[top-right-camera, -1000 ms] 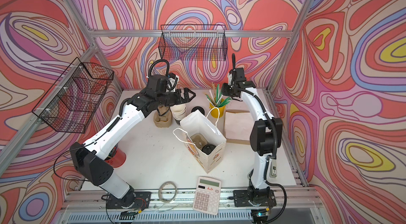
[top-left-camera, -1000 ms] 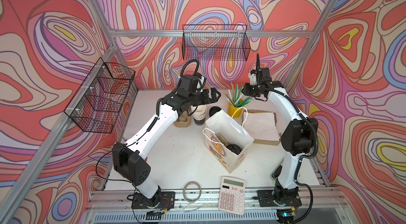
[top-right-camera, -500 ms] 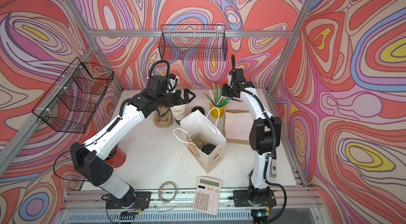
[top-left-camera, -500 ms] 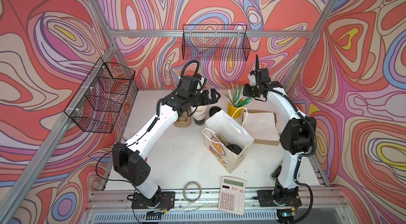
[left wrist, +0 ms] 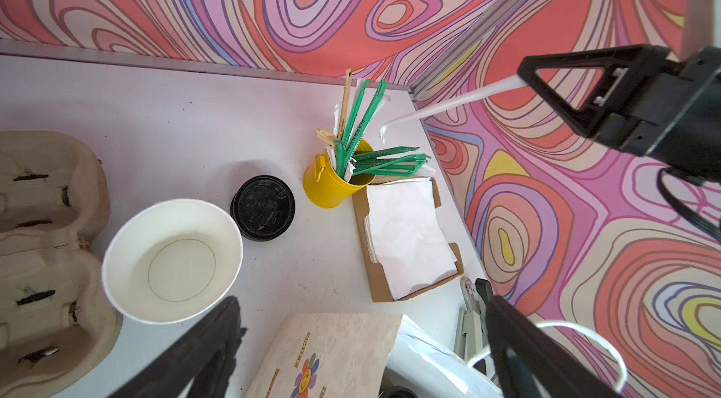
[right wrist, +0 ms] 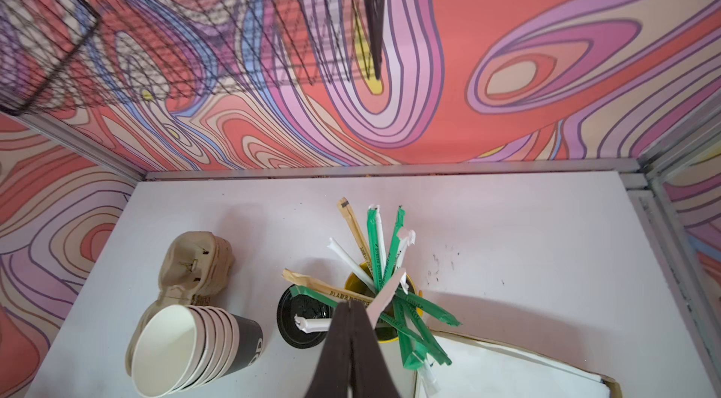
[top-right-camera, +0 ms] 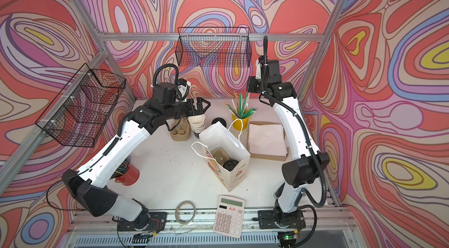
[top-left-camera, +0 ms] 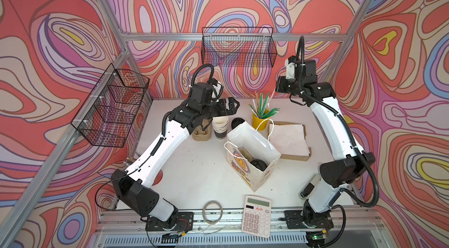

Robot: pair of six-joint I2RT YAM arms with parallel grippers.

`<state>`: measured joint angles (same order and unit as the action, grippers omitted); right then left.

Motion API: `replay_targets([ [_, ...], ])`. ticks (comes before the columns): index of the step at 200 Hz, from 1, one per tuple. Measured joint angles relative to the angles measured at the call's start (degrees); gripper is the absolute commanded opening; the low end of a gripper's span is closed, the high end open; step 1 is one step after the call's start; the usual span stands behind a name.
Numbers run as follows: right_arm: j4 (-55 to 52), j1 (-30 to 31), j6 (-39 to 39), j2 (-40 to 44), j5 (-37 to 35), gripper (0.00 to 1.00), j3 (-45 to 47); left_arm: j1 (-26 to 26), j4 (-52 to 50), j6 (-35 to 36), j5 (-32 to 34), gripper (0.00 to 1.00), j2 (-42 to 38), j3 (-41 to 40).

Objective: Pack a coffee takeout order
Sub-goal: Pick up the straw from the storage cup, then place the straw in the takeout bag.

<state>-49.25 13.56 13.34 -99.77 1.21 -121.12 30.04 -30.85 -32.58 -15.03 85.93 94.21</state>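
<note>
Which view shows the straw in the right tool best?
Left wrist: nearly the whole white straw shows, sticking out of the shut right tool. Right wrist shows only a short piece at the tips. In top left it is only a thin white line; in top right it is hard to make out.

Walls of paper bag (top-left-camera: 252, 142) hide most of pulp carrier (top-left-camera: 243, 154) and lidded cup (top-left-camera: 258, 163) inside; only lid shows. In a top view, left arm (top-left-camera: 158, 152) covers part of carrier stack (top-left-camera: 200, 135) at bag's 10 o'clock and nearly all of red pot (top-left-camera: 159, 180) at 8 o'clock. Right wrist view: wire basket (right wrist: 156, 25) blurred; right gripper (right wrist: 352, 308) and napkin box (right wrist: 546, 372) cut by edge; held end of wrapped straw (right wrist: 388, 292) hidden between fingers. Calculator (top-left-camera: 257, 215) print too small to read.
</note>
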Motion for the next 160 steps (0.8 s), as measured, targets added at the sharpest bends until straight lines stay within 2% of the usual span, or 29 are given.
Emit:
replay_targets([
  [52, -2.25, 6.4, 0.5, 9.6, -0.39, 0.0, -2.95, -0.02, -0.83, -0.02, -2.6, 1.0, -7.34, -4.13],
  [85, -2.23, 14.27, 2.23, 14.08, 1.92, 0.0, -2.97, -0.15, -1.14, -0.26, -3.89, 1.0, -12.61, -7.3],
  [129, -4.0, 27.76, 4.57, 17.29, -0.26, 0.0, -1.64, -0.92, -2.69, -1.36, -4.52, 1.0, -18.47, -11.61],
  [160, -6.36, 32.09, 6.6, 20.15, -2.25, 0.0, 3.1, -0.94, -3.32, -2.19, -5.2, 1.0, -20.81, -13.05],
])
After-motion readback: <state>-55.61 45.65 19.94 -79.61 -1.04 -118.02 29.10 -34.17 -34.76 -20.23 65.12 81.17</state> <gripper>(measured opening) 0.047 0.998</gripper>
